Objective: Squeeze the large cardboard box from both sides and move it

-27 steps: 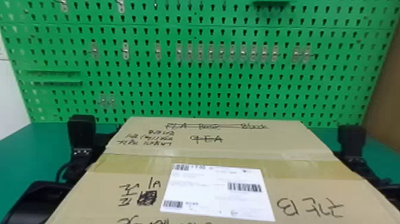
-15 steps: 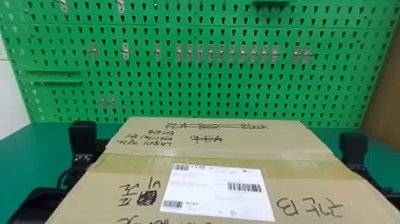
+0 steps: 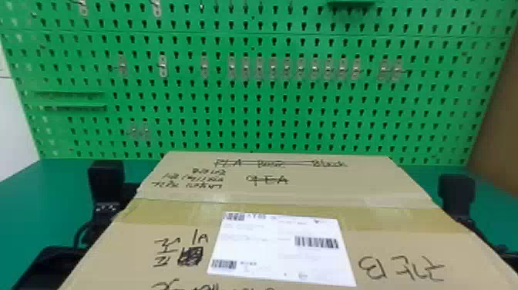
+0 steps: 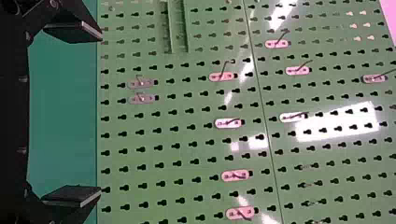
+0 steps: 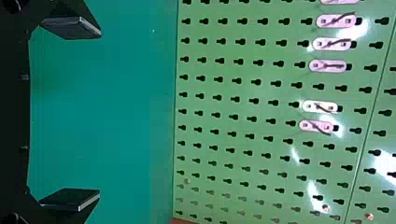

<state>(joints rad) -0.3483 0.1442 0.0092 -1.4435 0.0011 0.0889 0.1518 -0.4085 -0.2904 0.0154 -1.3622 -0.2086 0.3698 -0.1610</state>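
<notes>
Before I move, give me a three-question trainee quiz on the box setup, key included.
1. Multiple choice. Where is the left gripper?
a) on top of the cardboard box
b) beside the cardboard box, on its left
c) beside the cardboard box, on its right
2. True or false: the right gripper stands open, with nothing between its fingers.
3. Fill in the missing word: a white ____ with barcodes is on the top of the cardboard box.

Key: 1 b; 2 true; 3 label.
</notes>
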